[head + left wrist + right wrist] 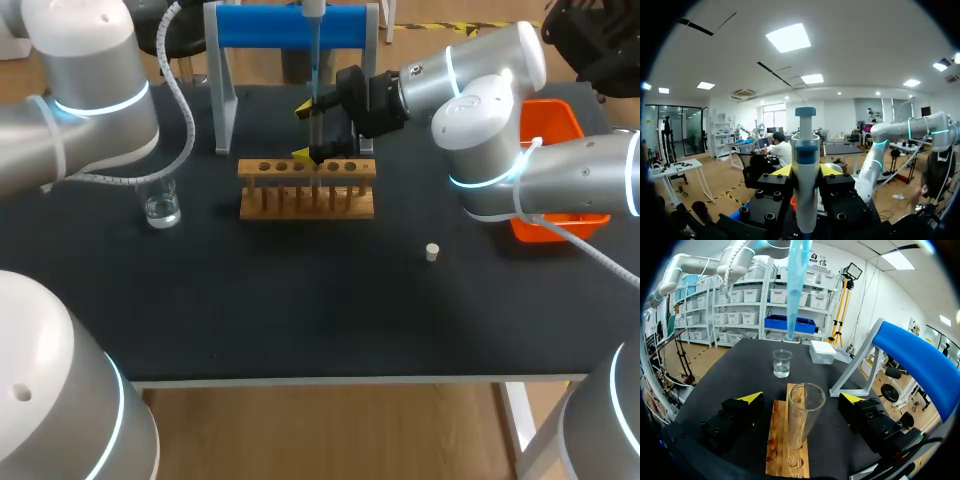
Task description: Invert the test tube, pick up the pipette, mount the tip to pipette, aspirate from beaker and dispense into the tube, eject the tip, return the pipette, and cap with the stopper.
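Worktop [300, 300]: matt black, smooth.
Rack [305, 207]: bare light wood, unvarnished look.
Test tube [802, 415]: clear glass, glossy.
Beaker [161, 207]: clear glass, glossy.
Pipette [805, 175]: smooth plastic, white body, blue bands, slight sheen.
Tip [796, 285]: translucent blue plastic.
Stopper [431, 252]: off-white, matt; material not determinable.
Bin [555, 125]: orange plastic, glossy.
Right pincer [801, 398]: matt black blocks, yellow tips.
Arm housings [90, 60]: smooth, satin silver-white.

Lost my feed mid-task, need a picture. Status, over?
Left gripper shut on pipette, its point above the test tube. Right gripper open, straddling it, upright in rack. Stopper lies apart on table.
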Robot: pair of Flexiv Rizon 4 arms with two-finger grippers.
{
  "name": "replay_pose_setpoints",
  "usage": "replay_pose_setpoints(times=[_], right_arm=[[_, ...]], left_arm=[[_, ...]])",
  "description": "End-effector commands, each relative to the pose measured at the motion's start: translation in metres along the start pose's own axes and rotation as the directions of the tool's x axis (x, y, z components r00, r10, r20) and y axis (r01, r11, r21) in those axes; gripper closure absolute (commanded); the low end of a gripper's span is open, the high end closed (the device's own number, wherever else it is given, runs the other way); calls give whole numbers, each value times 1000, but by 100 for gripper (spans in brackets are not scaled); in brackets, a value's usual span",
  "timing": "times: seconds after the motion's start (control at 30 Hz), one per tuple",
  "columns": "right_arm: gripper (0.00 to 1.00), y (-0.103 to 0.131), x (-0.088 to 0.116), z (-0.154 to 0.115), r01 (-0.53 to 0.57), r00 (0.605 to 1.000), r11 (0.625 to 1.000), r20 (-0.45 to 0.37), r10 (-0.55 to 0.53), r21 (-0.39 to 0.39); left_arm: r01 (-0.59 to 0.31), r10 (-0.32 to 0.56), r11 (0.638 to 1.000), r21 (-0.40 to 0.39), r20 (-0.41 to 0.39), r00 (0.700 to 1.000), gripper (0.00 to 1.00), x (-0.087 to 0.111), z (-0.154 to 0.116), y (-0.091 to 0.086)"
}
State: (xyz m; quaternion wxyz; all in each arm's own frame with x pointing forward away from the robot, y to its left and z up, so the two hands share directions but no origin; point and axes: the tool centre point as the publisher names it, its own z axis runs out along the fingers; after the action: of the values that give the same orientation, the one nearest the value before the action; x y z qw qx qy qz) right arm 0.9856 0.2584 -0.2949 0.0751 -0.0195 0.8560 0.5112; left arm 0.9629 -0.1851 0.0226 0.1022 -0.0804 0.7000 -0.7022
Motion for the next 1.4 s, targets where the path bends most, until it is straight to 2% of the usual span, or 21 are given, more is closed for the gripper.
replay_pose_setpoints(times=[0.03, 0.7, 1.4], right_arm=[[0, 0, 1, -1, 2, 1000, 1000, -5, -2, 1], [0, -3, 7, -4, 7, 999, 1000, -43, -7, 3], [0, -3, 9, -4, 15, 999, 1000, -44, -14, 18]], left_arm=[[-2, 2, 1000, 2, -6, 1000, 100, -2, 0, -2], [-8, 8, 1000, 4, -1, 1000, 100, -1, -2, -3], [-16, 16, 1000, 20, -3, 1000, 100, 1, -3, 3]])
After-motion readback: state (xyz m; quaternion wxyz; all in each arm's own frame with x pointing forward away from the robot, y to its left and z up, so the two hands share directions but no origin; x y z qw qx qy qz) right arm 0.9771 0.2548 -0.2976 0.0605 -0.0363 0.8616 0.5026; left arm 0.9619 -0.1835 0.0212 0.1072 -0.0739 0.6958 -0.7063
